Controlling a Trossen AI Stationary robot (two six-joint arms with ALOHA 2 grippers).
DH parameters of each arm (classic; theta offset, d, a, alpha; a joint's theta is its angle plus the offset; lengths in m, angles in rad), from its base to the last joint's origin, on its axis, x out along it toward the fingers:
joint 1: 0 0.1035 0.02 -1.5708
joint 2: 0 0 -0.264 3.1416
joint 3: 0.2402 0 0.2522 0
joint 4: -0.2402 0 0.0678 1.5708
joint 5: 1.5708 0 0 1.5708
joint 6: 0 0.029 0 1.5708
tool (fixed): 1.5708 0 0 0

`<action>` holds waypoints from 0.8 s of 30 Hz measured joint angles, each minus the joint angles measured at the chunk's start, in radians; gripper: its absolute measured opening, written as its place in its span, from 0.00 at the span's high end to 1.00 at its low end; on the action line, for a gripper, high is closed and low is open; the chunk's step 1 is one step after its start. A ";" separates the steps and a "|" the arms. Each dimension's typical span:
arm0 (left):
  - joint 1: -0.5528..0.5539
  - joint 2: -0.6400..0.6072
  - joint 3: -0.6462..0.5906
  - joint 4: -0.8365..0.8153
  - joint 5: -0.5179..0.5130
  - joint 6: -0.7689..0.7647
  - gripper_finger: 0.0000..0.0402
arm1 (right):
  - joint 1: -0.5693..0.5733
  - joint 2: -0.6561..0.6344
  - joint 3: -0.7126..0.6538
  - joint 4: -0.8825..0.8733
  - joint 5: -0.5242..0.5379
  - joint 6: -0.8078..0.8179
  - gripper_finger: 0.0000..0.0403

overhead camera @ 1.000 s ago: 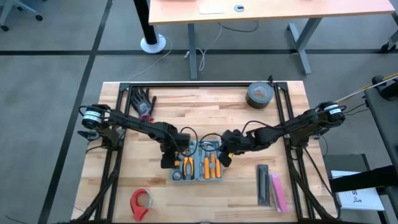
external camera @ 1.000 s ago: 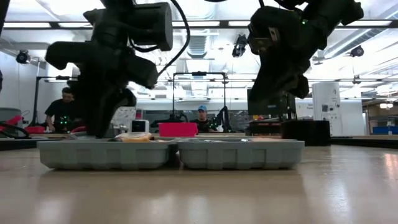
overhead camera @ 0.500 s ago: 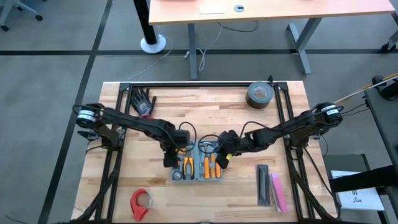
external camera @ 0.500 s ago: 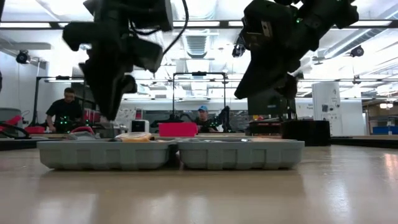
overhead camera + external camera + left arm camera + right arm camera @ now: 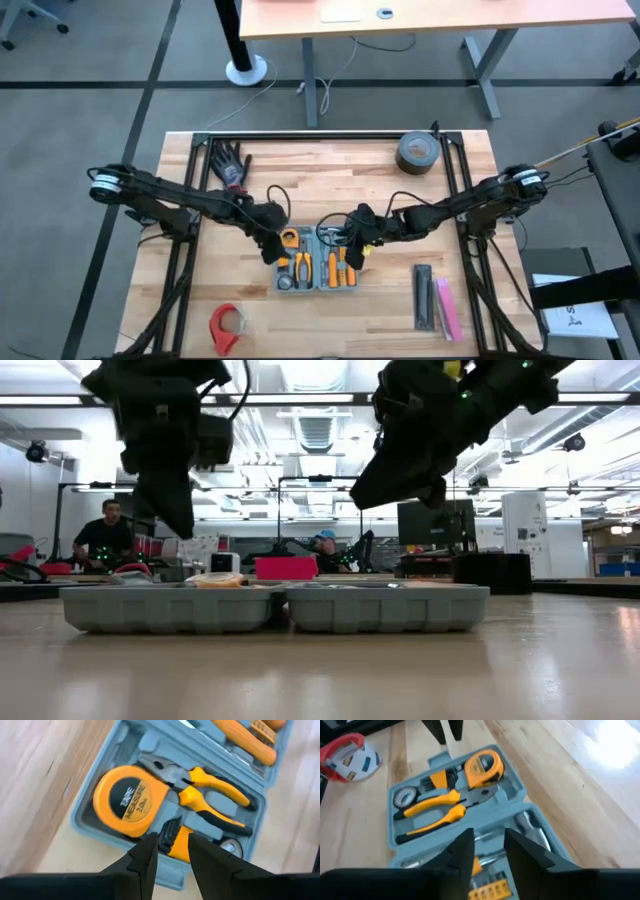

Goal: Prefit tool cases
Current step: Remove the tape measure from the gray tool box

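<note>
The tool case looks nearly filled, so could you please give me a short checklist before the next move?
1. Tool case lies open and flat on the table: ok.
2. Tape measure sits in its slot: ok.
3. Pliers lie in the tray: ok.
4. Left end effector above the case, empty, fingers apart: ok.
5. Right end effector above the case, empty, fingers apart: ok.
6. Every slot filled: cannot tell.
</note>
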 joint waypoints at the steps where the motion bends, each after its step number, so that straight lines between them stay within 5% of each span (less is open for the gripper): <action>1: 0.000 -0.008 -0.024 0.019 -0.003 -0.028 0.72 | -0.005 0.003 0.001 0.002 0.000 -0.007 0.72; 10: 0.000 -0.027 -0.116 0.099 -0.018 -0.138 0.72 | -0.043 0.076 0.113 -0.018 -0.050 -0.105 0.59; 24: -0.034 -0.096 -0.153 0.109 -0.072 -0.154 0.72 | -0.073 0.297 0.421 -0.221 -0.146 -0.242 0.61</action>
